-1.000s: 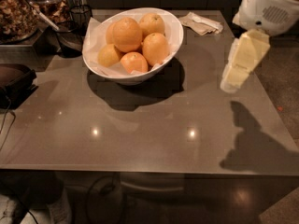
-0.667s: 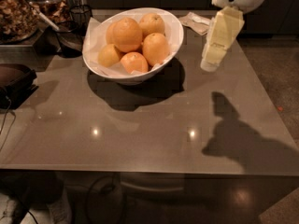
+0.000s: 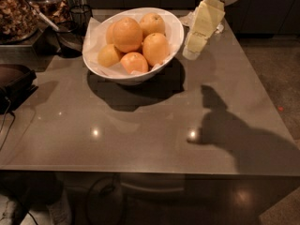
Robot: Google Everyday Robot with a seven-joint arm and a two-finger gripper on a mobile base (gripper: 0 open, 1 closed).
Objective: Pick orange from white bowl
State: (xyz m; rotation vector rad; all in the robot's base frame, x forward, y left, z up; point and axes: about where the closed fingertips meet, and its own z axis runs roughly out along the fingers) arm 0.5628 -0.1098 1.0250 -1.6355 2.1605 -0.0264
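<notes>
The white bowl (image 3: 169, 40) stands on the grey table at the upper middle, lined with white paper and holding several oranges. The largest, deep-orange orange (image 3: 127, 34) lies on top at the left of the pile. Others sit around it, among them a paler yellowish one (image 3: 108, 56) at the lower left. My gripper (image 3: 191, 54), cream-coloured, hangs from the arm at the top right, just to the right of the bowl's rim, above the table. It holds nothing that I can see.
The grey table (image 3: 140, 130) runs to its front edge below. A dark tray with jars and a utensil (image 3: 42, 18) stands at the upper left. A black object with a cable (image 3: 14, 86) lies at the left edge. Crumpled paper lies behind the gripper.
The gripper has moved left and away from the table's right side toward the bowl's right rim. The bowl and oranges have not moved.
</notes>
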